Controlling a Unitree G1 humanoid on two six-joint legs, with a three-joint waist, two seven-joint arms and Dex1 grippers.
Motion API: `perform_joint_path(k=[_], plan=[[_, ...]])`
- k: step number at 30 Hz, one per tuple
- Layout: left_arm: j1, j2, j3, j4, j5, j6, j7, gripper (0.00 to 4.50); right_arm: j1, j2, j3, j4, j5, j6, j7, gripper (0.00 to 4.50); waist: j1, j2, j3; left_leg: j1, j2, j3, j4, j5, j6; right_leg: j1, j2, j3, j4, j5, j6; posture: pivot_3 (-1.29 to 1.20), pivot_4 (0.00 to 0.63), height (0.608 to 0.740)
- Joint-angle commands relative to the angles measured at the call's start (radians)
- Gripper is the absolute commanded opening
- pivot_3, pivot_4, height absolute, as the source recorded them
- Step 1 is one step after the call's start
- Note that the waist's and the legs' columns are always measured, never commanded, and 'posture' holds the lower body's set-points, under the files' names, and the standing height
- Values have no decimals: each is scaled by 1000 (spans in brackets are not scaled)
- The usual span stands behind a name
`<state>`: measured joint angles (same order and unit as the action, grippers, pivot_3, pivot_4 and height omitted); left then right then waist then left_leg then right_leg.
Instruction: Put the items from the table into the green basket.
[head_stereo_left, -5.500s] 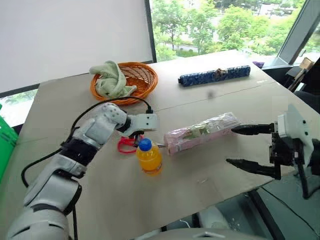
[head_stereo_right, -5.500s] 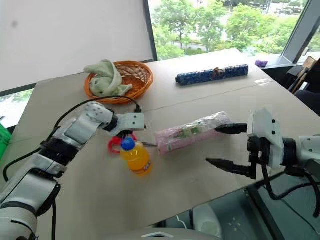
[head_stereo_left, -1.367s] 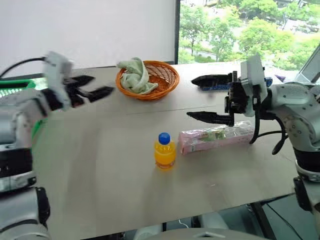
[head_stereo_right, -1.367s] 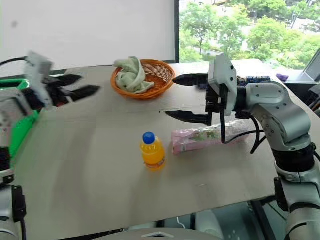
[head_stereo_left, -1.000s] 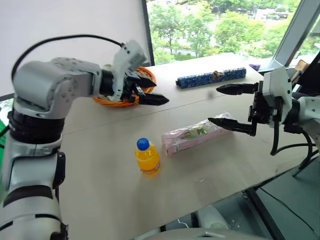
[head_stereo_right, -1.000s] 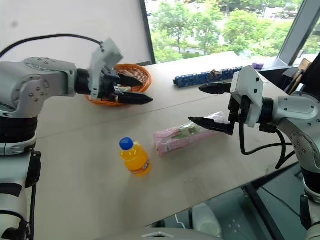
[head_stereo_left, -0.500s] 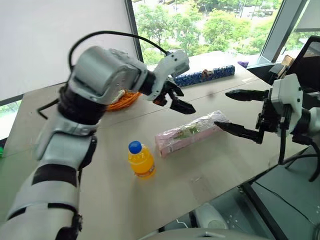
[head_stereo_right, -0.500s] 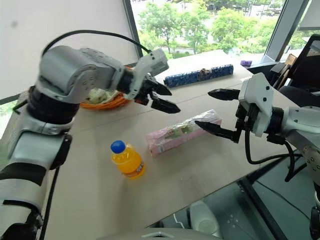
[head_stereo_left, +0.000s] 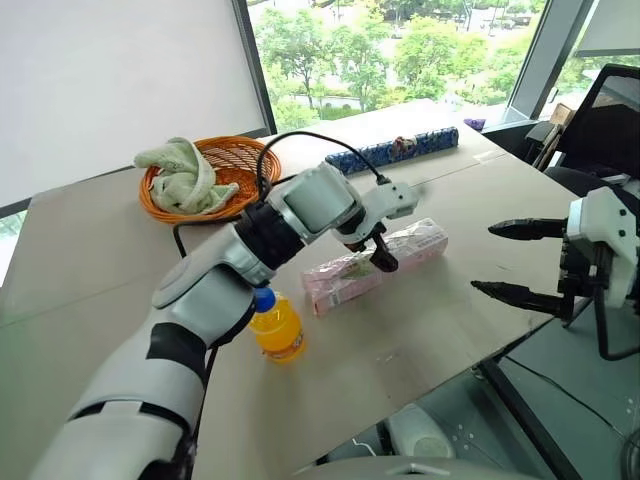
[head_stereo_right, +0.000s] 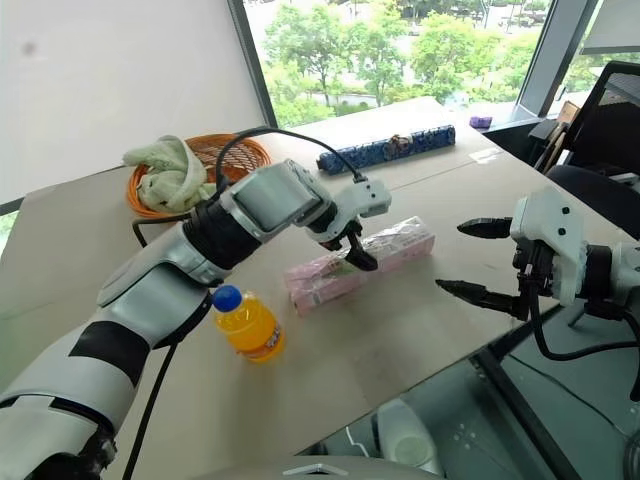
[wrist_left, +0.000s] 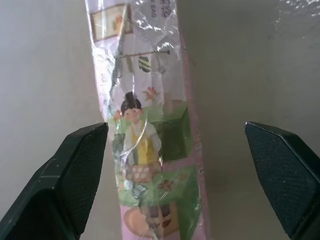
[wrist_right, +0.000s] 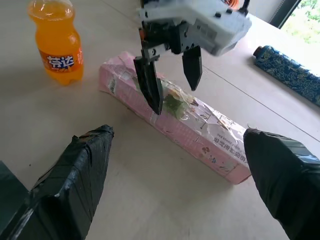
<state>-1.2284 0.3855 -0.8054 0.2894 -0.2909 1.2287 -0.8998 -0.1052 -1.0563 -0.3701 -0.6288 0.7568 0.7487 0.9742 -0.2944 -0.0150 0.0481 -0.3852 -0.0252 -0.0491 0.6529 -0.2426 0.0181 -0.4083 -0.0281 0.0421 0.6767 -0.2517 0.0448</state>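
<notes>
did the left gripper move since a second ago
Yes. The left gripper has swung away from the orange wicker basket and come up over the pink wrapped packet, fingers open on either side of it.

scissors: gone from our table | left gripper: now up over the pink packet, jaws wide astride it | right gripper: pulled back off the packet, open

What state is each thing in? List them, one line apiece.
pink packet: lying flat, not gripped.
orange bottle: upright, capped.
left gripper: jaws open, over the packet.
right gripper: jaws open, holding nothing.
wicker basket: upright, green cloth inside.
blue roll: lying flat.
</notes>
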Motion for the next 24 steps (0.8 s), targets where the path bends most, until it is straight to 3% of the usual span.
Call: perform_joint_path(k=[1,8,16,23,24], plan=[[-1,-8,-25,22,61,-40,-12,4479,-13,-12,-34,-13,17,-7,-1,4500,0,0,0,0,0,0,0,0,0,0,0,0,0,0,0,-367,0,740],[70,-37,-117,87,206,-163,4,4479,-24,-5,-25,-24,34,-2,-19,4500,2,0,0,1,0,0,0,0,0,2,0,1,-1,0,0,-367,0,740],[126,-50,-126,101,320,-247,-17,4479,-30,-6,-20,-35,51,3,-38,4500,-4,3,-2,6,1,0,-2,-1,1,7,0,1,-4,0,0,-376,0,740],[85,-58,-21,115,350,-281,-30,1460,-32,-5,-20,-34,55,-4,-39,4500,-19,6,-3,7,0,-2,-3,-2,2,13,-1,-1,-8,-1,1,-376,0,740],[58,-54,23,111,339,-268,-34,1460,-39,-1,-18,-33,54,-12,-40,4500,-19,6,-3,7,0,-2,-3,-2,2,13,-1,-1,-8,-1,1,-376,0,740]])
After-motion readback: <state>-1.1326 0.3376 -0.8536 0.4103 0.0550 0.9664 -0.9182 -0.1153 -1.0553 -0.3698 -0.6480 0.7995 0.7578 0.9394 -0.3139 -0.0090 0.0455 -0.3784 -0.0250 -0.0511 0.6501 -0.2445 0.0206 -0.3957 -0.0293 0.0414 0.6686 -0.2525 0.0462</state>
